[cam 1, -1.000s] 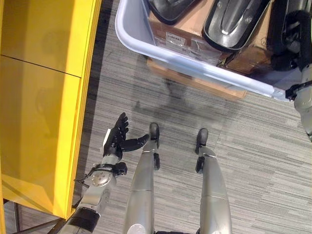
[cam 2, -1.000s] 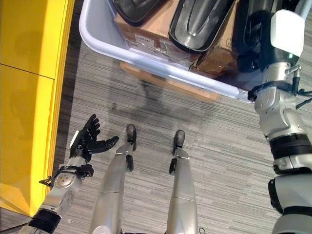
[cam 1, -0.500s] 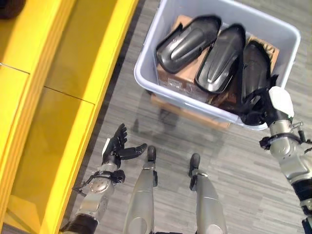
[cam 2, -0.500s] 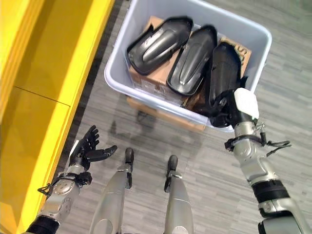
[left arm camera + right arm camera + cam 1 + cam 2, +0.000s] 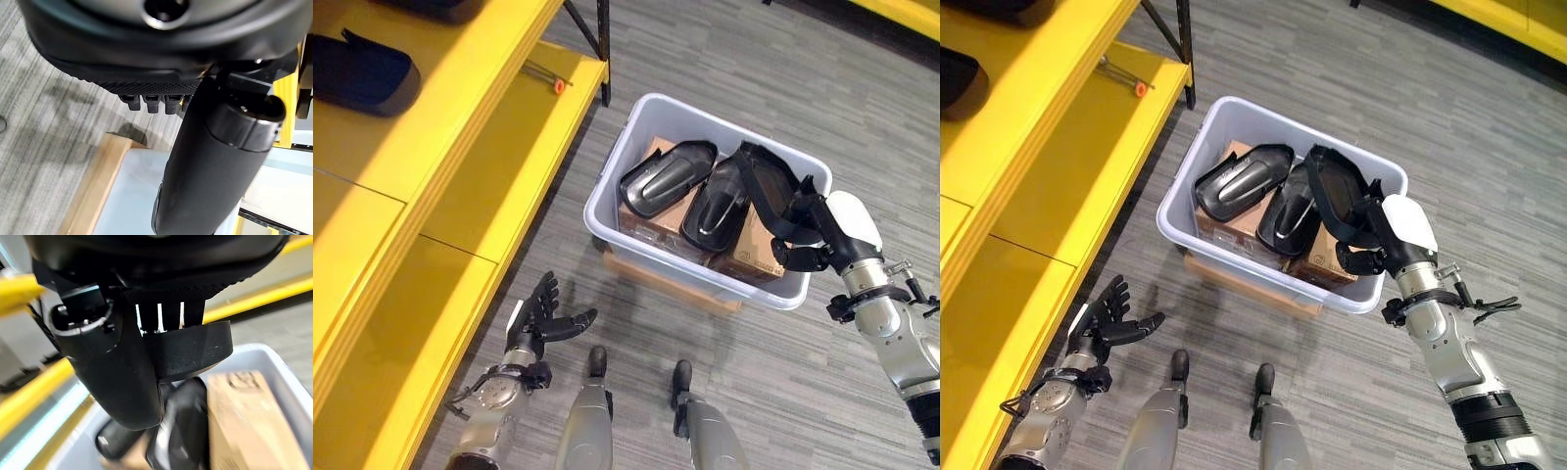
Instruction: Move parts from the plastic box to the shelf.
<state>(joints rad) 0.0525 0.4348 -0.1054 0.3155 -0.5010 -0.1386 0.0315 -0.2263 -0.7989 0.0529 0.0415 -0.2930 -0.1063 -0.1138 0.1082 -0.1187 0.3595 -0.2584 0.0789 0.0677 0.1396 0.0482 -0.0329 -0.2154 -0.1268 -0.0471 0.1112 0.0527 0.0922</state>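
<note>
1. Right hand [image 5: 1383, 238], at the plastic box's near right corner: fingers and thumb curled round the end of a black moulded part [image 5: 1335, 190], which it holds tilted above the box's contents; the right wrist view shows the part's rim [image 5: 188, 350] clamped between thumb and fingers.
2. Plastic box [image 5: 635, 121], pale grey, on the grey carpeted floor [image 5: 724, 49], resting on a flat wooden board [image 5: 658, 279] that shows under its near edge.
3. Second black part [image 5: 664, 177], lying in the box to the left of the right hand and well apart from it, on top of a brown carton [image 5: 752, 250].
4. Third black part [image 5: 719, 204], lying between the second part and the held one, just beside the held one.
5. Left hand [image 5: 536, 321], low over the floor and well left of the box: fingers spread and straight, thumb out, holding nothing.
6. Yellow shelf [image 5: 470, 137], just left of the left hand; a dark part [image 5: 362, 71] lies on an upper level, far from both hands.
</note>
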